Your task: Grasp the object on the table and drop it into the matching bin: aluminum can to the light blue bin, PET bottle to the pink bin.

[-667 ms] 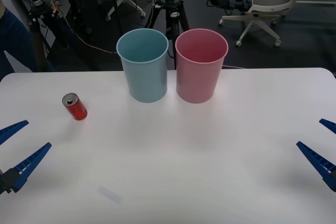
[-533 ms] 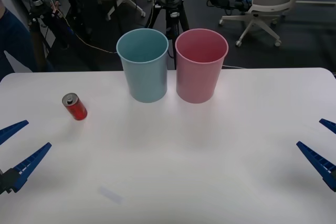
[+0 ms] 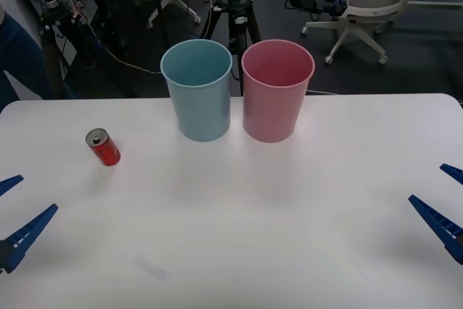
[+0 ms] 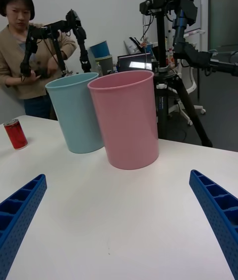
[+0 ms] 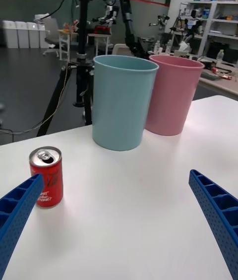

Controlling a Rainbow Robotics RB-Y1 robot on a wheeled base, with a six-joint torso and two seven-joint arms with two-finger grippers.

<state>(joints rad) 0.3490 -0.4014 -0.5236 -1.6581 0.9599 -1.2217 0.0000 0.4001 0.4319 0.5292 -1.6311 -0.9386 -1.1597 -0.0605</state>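
Where it stands, can (image 5: 46, 176) points up.

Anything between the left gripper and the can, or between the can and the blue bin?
Nothing visible. The left gripper, open, faces the can across bare table. From the can to the light blue bin, the tabletop is likewise bare.

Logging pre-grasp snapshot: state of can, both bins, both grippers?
aluminum can: upright on the table, free of both grippers, tab opening looks open
light blue bin: upright, nothing seen inside, standing close beside pink bin
pink bin: upright, nothing seen inside
left gripper: open, empty, at table's left edge, nearest the can
right gripper: open, empty, at table's right edge
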